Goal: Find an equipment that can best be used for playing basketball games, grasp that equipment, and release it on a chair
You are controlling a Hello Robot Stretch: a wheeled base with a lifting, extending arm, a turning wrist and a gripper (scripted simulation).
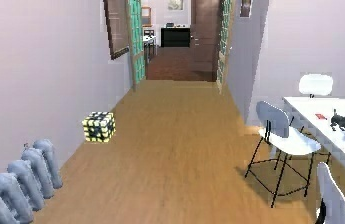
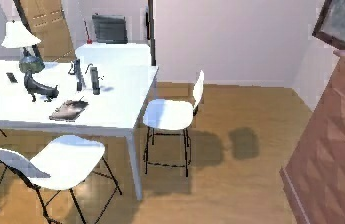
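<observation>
A white chair with black legs stands by a white table at the forward view's right, with a second white chair behind the table. In the arm side view, a white chair stands at the end of the white table, and another white chair sits at its near side.
A small black-and-yellow cube lies on the wood floor near the left wall. A grey radiator lines that wall. A doorway opens at the far end. A lamp, a dark figurine and small items stand on the table. A wooden dresser fills the right.
</observation>
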